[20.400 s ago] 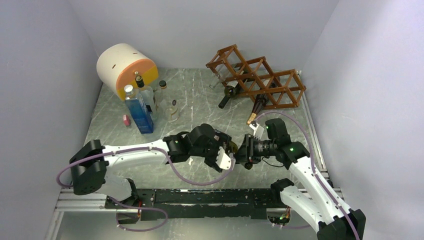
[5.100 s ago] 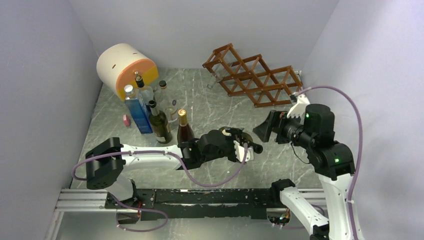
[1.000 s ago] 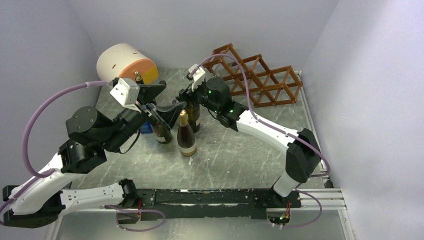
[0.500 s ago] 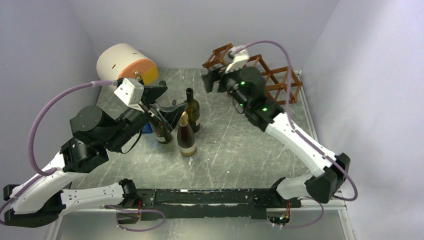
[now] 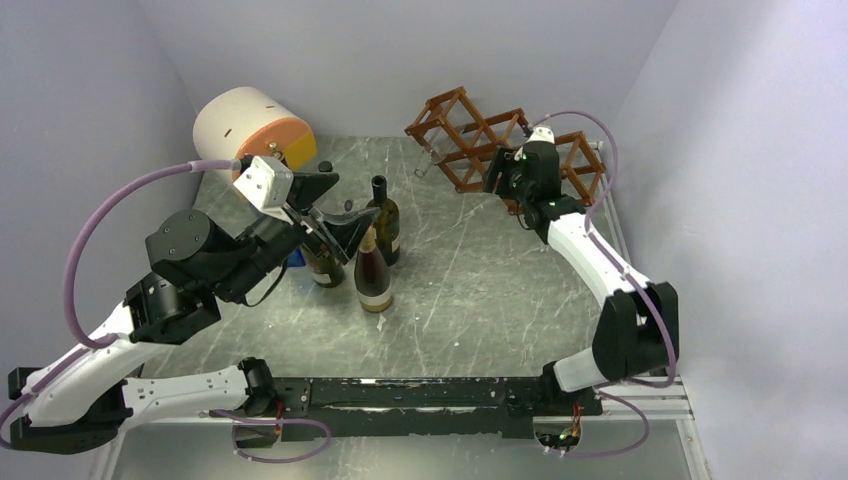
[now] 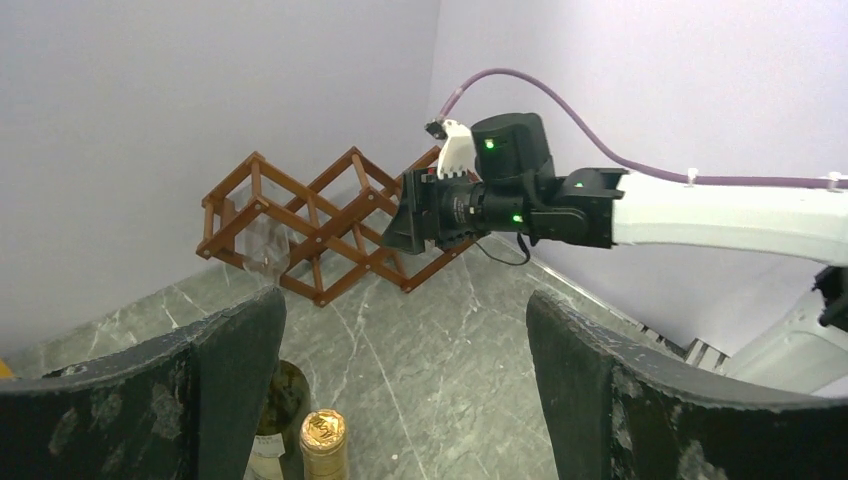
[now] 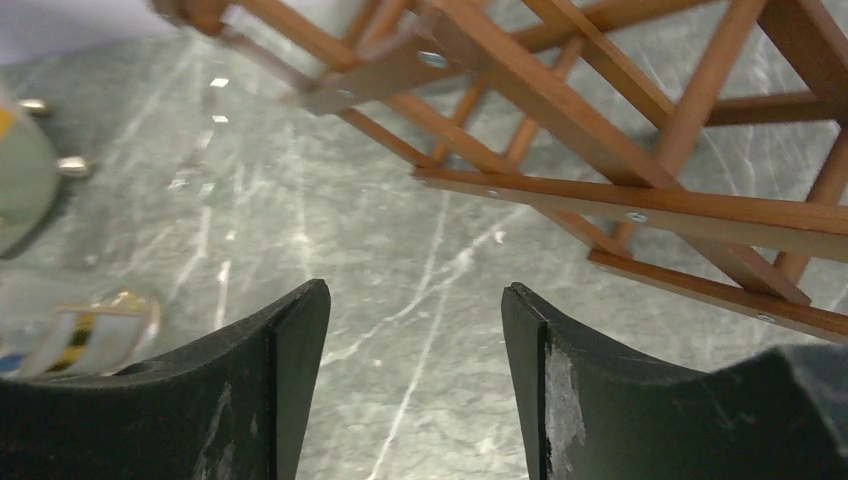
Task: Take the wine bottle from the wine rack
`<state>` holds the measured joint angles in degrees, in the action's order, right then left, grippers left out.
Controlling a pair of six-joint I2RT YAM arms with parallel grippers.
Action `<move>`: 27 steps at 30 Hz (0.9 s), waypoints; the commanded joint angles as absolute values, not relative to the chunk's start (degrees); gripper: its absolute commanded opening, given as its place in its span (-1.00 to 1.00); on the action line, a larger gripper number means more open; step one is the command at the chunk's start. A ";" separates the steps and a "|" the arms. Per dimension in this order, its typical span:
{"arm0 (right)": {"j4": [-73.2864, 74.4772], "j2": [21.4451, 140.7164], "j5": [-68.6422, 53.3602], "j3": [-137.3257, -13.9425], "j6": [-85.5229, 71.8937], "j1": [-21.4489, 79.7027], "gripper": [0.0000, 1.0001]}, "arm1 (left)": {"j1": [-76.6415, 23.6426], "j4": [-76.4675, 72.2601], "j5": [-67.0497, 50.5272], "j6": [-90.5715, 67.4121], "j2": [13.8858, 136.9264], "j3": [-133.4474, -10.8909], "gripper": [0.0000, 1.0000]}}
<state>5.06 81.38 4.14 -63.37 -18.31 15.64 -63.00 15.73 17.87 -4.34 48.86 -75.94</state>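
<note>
The reddish-brown wine rack (image 5: 470,135) stands at the back right with no bottle in any cubby; it also shows in the left wrist view (image 6: 320,215) and the right wrist view (image 7: 620,130). Three wine bottles stand upright mid-table: a green one with a black top (image 5: 385,230), a gold-capped one (image 5: 373,275) and a third (image 5: 322,265) behind my left arm. My right gripper (image 5: 493,180) is open and empty just in front of the rack. My left gripper (image 5: 340,205) is open and empty, raised above the bottles, with the gold cap (image 6: 322,438) below its jaws.
A white-and-orange cylinder (image 5: 250,135) lies at the back left, with small bottles in front of it partly hidden by my left arm. A clear wine glass (image 6: 262,245) hangs at the rack's left end. Walls close in left, back and right.
My right gripper has let go of the green bottle, left it upright, and swung right to the front of the rack. My left gripper has moved well up.
</note>
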 commanded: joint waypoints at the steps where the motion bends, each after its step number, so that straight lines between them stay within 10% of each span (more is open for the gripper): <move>1: 1.68 85.43 3.33 -63.29 -19.29 11.03 0.33 | -63.02 15.16 16.76 -5.19 49.04 -75.15 0.87; 20: -0.02 88.40 2.74 -63.47 -18.23 1.15 0.30 | -63.02 15.24 16.27 -5.98 47.67 -73.38 0.87; 27: -1.10 81.19 4.93 -58.79 -31.27 14.90 0.90 | -63.02 15.04 15.86 -5.56 47.94 -72.85 0.87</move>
